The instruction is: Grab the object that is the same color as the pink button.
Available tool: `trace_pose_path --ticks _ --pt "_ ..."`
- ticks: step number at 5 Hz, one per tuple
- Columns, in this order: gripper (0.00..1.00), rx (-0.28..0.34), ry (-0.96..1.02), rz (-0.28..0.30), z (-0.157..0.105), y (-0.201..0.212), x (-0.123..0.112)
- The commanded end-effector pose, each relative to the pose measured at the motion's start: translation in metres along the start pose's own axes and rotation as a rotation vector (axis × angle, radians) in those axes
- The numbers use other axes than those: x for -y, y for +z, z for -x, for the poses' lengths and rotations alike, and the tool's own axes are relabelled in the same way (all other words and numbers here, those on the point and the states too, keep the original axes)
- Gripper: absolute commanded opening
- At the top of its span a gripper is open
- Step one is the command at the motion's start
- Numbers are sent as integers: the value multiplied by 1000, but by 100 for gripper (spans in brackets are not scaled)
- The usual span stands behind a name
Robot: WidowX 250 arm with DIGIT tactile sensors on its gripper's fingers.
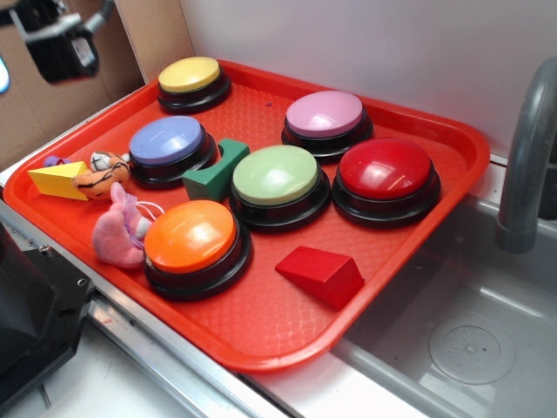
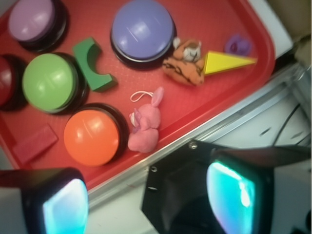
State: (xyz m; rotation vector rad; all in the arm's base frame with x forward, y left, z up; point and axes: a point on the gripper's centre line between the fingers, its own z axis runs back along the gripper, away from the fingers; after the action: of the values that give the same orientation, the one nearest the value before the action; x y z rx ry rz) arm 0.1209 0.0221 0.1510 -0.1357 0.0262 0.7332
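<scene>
The small pink plush toy [image 1: 120, 233] lies on the red tray [image 1: 261, 335] near its front-left edge. It rests against the orange button [image 1: 190, 237], and its white string trails behind it. In the wrist view the toy [image 2: 145, 127] lies well ahead of my gripper [image 2: 148, 202]. The gripper is open, and its two cyan pads [image 2: 66, 207] stand wide apart with nothing between them. The pink button [image 1: 325, 115] stands at the back of the tray and shows at the top left in the wrist view [image 2: 31, 19]. In the exterior view my gripper [image 1: 57, 43] hangs high at the top left.
The tray also holds lavender-blue [image 1: 165, 142], green [image 1: 275, 174], red [image 1: 385, 168] and yellow [image 1: 189, 75] buttons, a green arch block [image 1: 213, 171], a red wedge [image 1: 320, 274], a yellow wedge [image 1: 57, 180] and an orange striped plush [image 1: 103, 171]. A sink and grey faucet [image 1: 526, 148] are at right.
</scene>
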Motion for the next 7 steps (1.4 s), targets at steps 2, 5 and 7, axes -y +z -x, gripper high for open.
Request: trace_pose_path --ticks 2,5,7 --pt "100 40 206 -44 -25 -69 -7" --pt "100 6 273 -66 -31 -119 5" --pt "100 -7 321 -48 -30 -141 6"
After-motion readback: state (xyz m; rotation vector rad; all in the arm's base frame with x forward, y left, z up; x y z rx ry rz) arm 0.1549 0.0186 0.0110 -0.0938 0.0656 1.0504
